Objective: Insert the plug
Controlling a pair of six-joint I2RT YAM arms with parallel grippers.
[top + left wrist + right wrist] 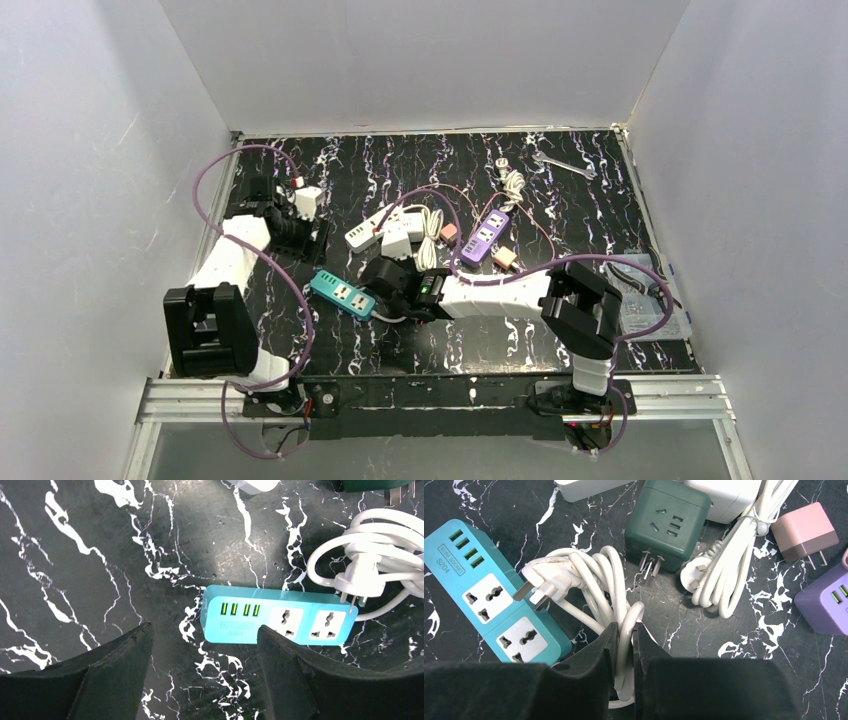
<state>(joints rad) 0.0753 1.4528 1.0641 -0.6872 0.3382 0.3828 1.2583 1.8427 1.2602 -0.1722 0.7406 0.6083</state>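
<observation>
Insertion is looking barely begun: the right gripper (624,631) is pinching a loop of white cord (596,580) beside the teal power strip (489,595), the white plug (544,577) is lying loose against its edge, not socketed, and the left gripper (204,630) is hovering near it, fingers spread.

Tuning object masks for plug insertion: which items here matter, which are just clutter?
Job: teal power strip, white plug, white cable pinched in right claw, open left claw.
Clutter: green cube adapter, pink charger, purple strip, wrench.
</observation>
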